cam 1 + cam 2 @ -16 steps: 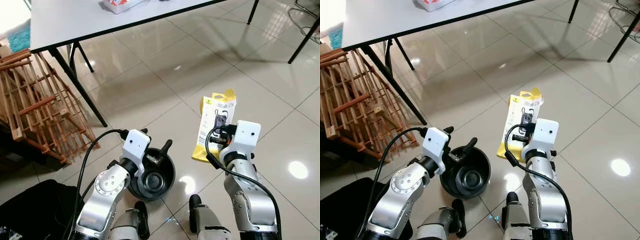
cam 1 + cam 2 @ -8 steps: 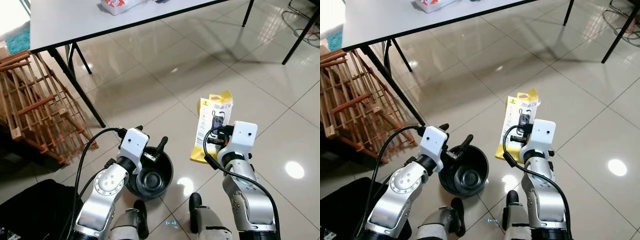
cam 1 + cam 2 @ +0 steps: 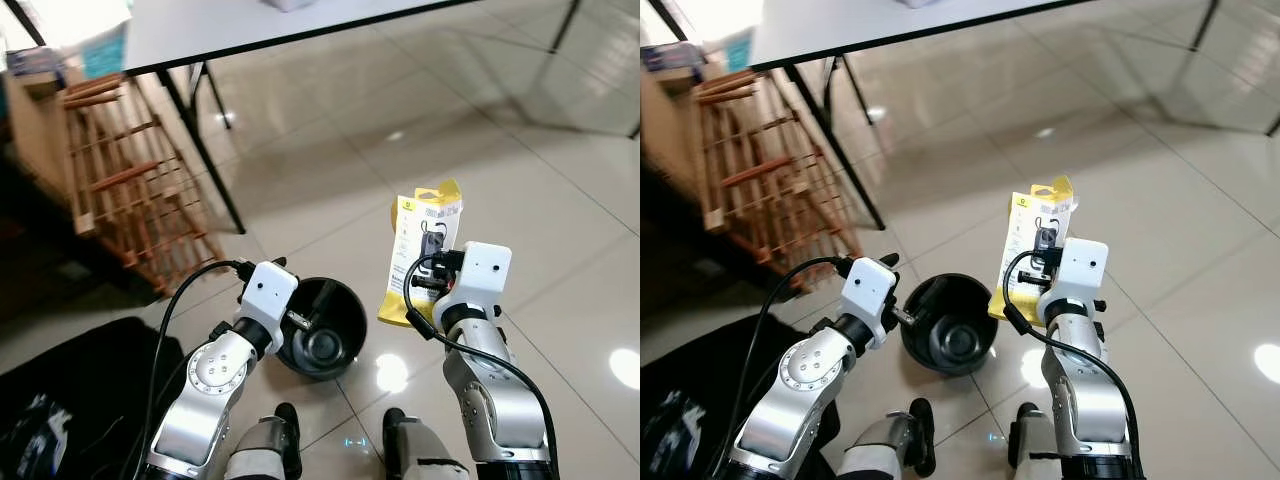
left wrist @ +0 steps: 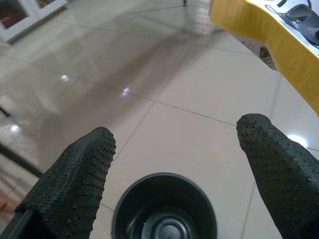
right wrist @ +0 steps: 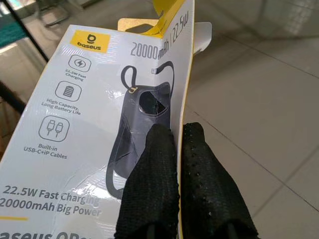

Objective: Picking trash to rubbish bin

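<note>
My right gripper [image 5: 178, 131] is shut on a yellow and white power bank package [image 3: 424, 238], held upright at chest height with the printed side [image 5: 89, 124] toward the wrist camera. A black round rubbish bin [image 3: 322, 328] stands on the tiled floor just left of the package, mouth up and dark inside. My left gripper [image 4: 177, 134] hangs open directly over the bin [image 4: 164, 211], its two black fingers spread wide and holding nothing. In the left wrist view, the package's yellow edge [image 4: 279, 40] reaches in beside that gripper.
A white table [image 3: 250, 25] on black legs [image 3: 205, 150] stands ahead to the left. Beside it, a wooden rack [image 3: 130, 190] leans. A black bag [image 3: 60, 400] lies on the floor at my lower left. Glossy tiles [image 3: 560, 200] stretch ahead and to the right.
The whole picture has shifted right as the camera turned; the rack and table leg now sit nearer the middle. Both arms keep their pose, and the package stays gripped.
</note>
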{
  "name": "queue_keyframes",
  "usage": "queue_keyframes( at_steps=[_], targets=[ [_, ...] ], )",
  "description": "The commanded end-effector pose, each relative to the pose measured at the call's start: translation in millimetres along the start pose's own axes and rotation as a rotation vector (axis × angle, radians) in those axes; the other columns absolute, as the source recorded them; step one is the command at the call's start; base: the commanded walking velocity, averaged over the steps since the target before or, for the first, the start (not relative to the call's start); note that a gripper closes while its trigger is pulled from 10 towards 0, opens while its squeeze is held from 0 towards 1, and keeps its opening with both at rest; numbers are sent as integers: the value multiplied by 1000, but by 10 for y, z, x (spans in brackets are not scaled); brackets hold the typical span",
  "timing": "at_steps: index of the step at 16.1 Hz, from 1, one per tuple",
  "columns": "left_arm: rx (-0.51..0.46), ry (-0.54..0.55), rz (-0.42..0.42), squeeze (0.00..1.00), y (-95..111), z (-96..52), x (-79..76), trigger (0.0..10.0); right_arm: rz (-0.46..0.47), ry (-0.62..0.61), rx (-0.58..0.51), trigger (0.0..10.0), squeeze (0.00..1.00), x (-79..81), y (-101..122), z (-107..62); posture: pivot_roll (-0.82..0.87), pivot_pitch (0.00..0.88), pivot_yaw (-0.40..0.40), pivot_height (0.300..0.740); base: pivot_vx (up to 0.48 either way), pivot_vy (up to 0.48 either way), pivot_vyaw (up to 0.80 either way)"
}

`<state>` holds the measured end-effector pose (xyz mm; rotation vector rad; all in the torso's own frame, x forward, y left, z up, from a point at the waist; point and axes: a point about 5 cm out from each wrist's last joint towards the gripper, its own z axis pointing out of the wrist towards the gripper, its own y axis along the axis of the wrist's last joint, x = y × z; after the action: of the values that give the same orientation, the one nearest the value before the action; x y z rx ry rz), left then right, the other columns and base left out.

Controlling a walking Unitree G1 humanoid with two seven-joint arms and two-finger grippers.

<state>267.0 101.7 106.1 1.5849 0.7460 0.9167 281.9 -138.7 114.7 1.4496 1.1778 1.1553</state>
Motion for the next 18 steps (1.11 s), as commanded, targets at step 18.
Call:
queue_keyframes(
  at_steps=[18],
  targets=[
    [93, 167, 27, 0, -229, -170, 129, 10000, -11, 62, 87, 0, 0, 125, -254, -156, -8, 348, 101, 740, 0, 0, 0]
  ],
)
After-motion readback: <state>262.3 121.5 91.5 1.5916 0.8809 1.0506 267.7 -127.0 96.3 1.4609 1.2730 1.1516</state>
